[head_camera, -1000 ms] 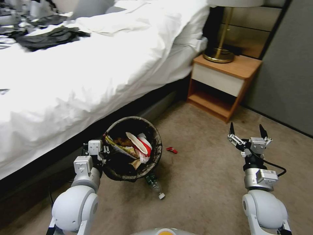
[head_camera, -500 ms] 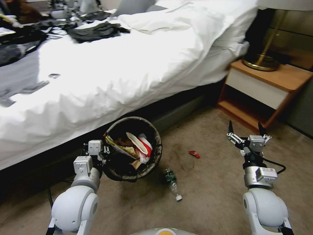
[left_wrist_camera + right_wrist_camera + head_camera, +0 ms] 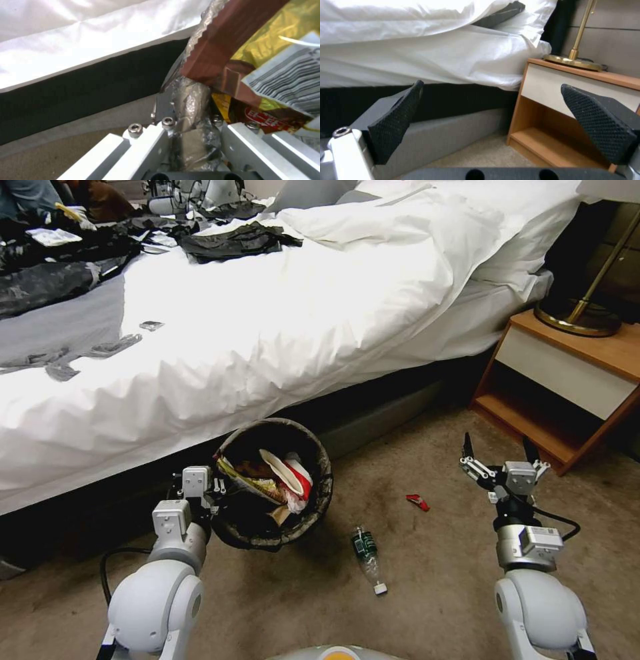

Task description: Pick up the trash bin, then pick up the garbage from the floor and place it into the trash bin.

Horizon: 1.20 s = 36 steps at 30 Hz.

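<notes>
Crinkled bag rim (image 3: 191, 105) sits clamped in left pincer (image 3: 190, 125).

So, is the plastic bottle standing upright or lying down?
Lying down: the plastic bottle rests on its side on the carpet, white cap pointing toward the robot.
</notes>
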### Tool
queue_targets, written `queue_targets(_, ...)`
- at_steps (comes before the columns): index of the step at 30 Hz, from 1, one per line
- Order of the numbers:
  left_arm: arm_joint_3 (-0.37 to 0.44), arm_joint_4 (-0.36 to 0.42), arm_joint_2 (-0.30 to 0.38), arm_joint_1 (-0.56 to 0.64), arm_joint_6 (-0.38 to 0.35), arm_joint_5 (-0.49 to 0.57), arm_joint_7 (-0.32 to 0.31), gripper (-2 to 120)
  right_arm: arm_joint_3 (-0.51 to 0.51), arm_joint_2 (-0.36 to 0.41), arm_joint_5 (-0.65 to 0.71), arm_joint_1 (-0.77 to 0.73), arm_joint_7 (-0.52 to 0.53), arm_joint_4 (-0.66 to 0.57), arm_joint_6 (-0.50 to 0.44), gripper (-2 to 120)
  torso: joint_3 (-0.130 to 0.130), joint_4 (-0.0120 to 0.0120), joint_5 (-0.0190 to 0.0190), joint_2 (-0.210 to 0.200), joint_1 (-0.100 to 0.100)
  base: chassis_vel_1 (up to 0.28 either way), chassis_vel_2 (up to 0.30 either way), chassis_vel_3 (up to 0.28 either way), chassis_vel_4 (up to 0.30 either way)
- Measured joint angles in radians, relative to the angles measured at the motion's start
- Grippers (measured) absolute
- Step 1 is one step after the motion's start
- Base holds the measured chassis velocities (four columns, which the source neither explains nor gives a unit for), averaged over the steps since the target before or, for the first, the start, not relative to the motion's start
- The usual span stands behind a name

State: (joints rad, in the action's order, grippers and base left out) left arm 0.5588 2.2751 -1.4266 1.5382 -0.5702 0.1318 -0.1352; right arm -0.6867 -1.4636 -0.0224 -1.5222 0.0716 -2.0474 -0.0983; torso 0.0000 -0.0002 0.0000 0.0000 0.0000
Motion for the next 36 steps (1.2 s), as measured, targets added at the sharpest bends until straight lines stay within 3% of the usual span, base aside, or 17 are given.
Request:
queue_targets(3,0.0,0.0,0.003,0.001,-0.001,-0.001,0.0,0,0.015,0.041,0.023,0.015,0.015,-0.003,0.056,100,0.0,0.0,0.0002,0.0,0.0,0.0,0.0,0.0,0.0)
queue_targets(6,-0.004,0.008,0.005,0.006,-0.007,-0.007,0.0,0,0.052,0.131,0.124,0.086,0.019,-0.001,0.271,100,0.0,0.0003,0.0,0.0,0.0,0.0,0.0,0.0,0.0)
queue_targets(7,-0.004,0.008,0.005,0.006,-0.007,-0.007,0.0,0,0.052,0.131,0.124,0.086,0.019,-0.001,0.271,100,0.0,0.0003,0.0,0.0,0.0,0.0,0.0,0.0,0.0)
queue_targets(8,-0.006,0.012,0.005,0.007,-0.009,-0.009,0.001,0,0.063,0.152,0.156,0.109,0.021,0.007,0.332,100,0.0,0.0004,0.0002,0.0,0.0,0.0,0.0,0.0,0.0)
queue_targets(10,-0.01,0.026,0.004,0.011,-0.015,-0.016,0.005,0,0.106,0.223,0.244,0.196,0.023,0.05,0.522,100,0.0,0.0004,0.0003,0.0,0.0,0.0,0.0,0.0,0.0)
queue_targets(11,-0.01,0.026,0.004,0.011,-0.015,-0.016,0.005,0,0.106,0.223,0.244,0.196,0.023,0.05,0.522,100,0.0,0.0004,0.0003,0.0,0.0,0.0,0.0,0.0,0.0)
queue_targets(13,-0.01,0.035,0.004,0.013,-0.016,-0.02,0.009,0,0.15,0.288,0.316,0.285,0.008,0.098,0.656,100,0.0,0.0002,0.0001,0.0,0.0,0.0,0.0,0.0,0.0)
queue_targets(14,-0.01,0.035,0.004,0.013,-0.016,-0.02,0.009,0,0.15,0.288,0.316,0.285,0.008,0.098,0.656,100,0.0,0.0002,0.0001,0.0,0.0,0.0,0.0,0.0,0.0)
queue_targets(16,-0.01,0.041,0.003,0.015,-0.016,-0.023,0.013,0,0.205,0.342,0.412,0.379,0.002,0.161,0.76,100,0.0,0.0003,0.0001,0.0,0.0,0.0,0.0,0.0,0.0)
queue_targets(20,-0.01,0.045,0.002,0.021,-0.016,-0.029,0.014,0,0.276,0.383,0.497,0.492,-0.004,0.249,0.834,100,0.0,0.0004,-0.0002,0.0,0.0,0.0,0.0,0.0,0.0)
queue_targets(25,-0.01,0.046,-0.003,0.025,-0.011,-0.038,0.016,0,0.342,0.392,0.522,0.587,-0.024,0.368,0.851,100,0.0,0.0004,-0.0001,0.0,0.0,0.0,0.0,0.0,0.0)
queue_targets(28,-0.007,0.046,-0.006,0.03,-0.008,-0.043,0.02,0,0.428,0.352,0.521,0.699,-0.058,0.548,0.85,100,0.0,0.0004,0.0001,0.0,0.0,0.0,0.0,0.0,0.0)
queue_targets(36,-0.005,0.037,-0.007,0.027,-0.005,-0.044,0.02,0,0.472,0.312,0.492,0.725,-0.077,0.646,0.843,100,0.0,0.0002,0.0,0.0,0.0,0.0,0.0,0.0,0.0)
